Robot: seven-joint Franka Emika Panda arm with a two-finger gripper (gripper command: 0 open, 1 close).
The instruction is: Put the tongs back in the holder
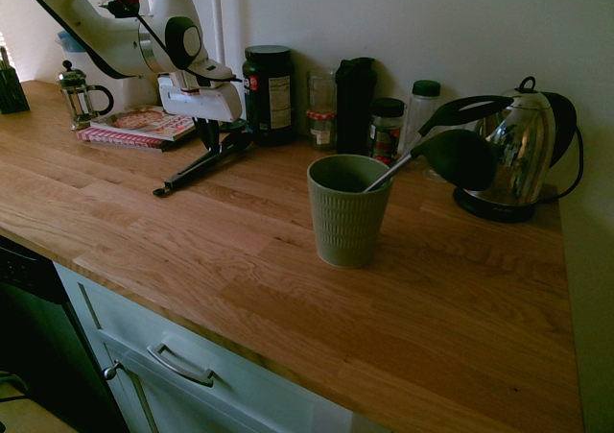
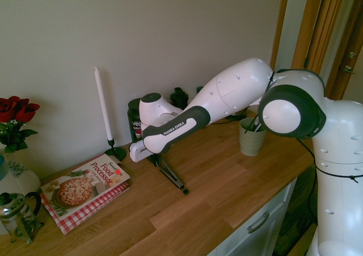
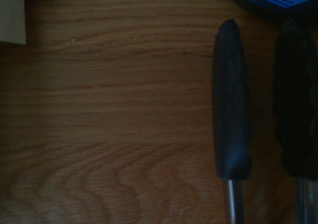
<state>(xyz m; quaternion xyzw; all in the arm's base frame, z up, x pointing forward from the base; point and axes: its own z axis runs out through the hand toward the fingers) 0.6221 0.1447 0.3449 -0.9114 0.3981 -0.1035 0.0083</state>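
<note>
The tongs lie flat on the wooden counter, slanting from the jars toward the front; they also show as a dark slim bar. My gripper reaches straight down onto their rear part, and its dark fingers stand close together, shut on the tongs, whose two black ribbed ends show in the wrist view. The holder, a sage-green ribbed cup, stands upright well to the right of the gripper with a black ladle leaning out of it. In the second exterior view the holder is partly behind the arm.
Dark jars, a black bottle and small spice jars line the wall behind the tongs. A steel kettle stands behind the holder. A cookbook, a French press and a white candle sit beyond the gripper.
</note>
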